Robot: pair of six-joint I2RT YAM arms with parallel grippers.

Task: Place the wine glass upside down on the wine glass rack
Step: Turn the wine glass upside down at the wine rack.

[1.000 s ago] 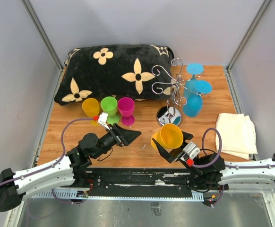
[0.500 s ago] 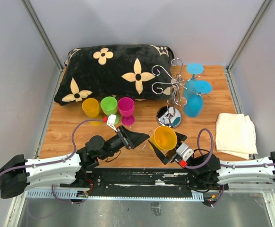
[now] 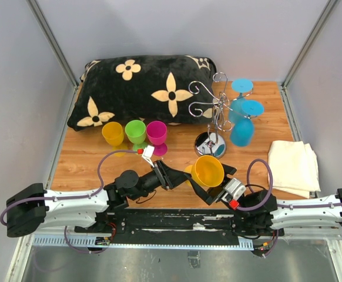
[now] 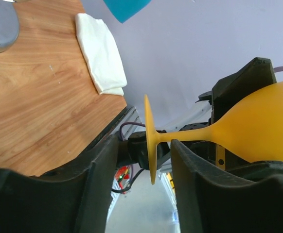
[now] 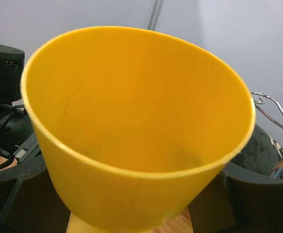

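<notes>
Wine glass, yellow, lying sideways in the air over worktop front edge, near wine glass rack, bowl gripped by right tool, foot between left tool fingers, parted, not touching

A wooden table carries a black pillow with cream flowers along its far side. In front of the pillow three goblets stand upright in a row: yellow, green and pink. To the right stands the wire rack, with blue glasses hanging bowl-down on its right side. A folded white cloth lies near the right edge. The right gripper clasps the bowl of a yellow wine glass, tilted leftward. The left gripper reaches the glass's foot; contact cannot be told.
</notes>
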